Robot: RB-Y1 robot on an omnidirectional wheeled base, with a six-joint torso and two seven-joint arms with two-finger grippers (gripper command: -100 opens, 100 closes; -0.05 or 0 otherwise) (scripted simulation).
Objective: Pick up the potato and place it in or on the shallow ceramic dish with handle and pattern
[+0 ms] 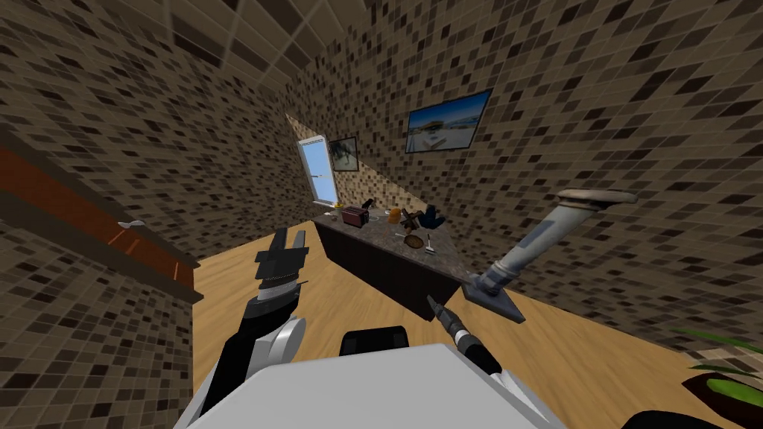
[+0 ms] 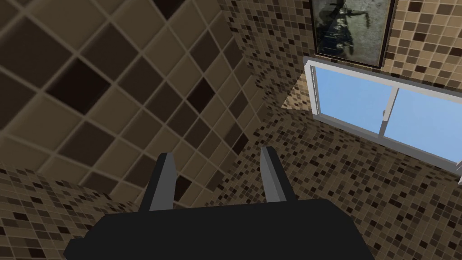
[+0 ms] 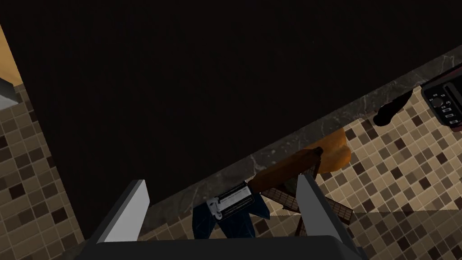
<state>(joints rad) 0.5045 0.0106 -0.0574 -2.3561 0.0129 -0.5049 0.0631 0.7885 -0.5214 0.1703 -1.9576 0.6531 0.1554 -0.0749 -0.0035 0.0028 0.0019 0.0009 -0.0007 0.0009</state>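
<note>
A dark-fronted counter with a marbled top stands ahead of me across the wooden floor. On it lies a round brown shallow dish with a handle. Farther back sits an orange-brown rounded lump, possibly the potato. My right gripper is open and empty, low before the counter's dark front, well short of both. My left gripper is raised to the left, open and empty.
The counter also holds a dark red toaster, a wooden crossed piece, a blue item and a small white item. A grey column on a base leans at its right end. A brown door stands at left.
</note>
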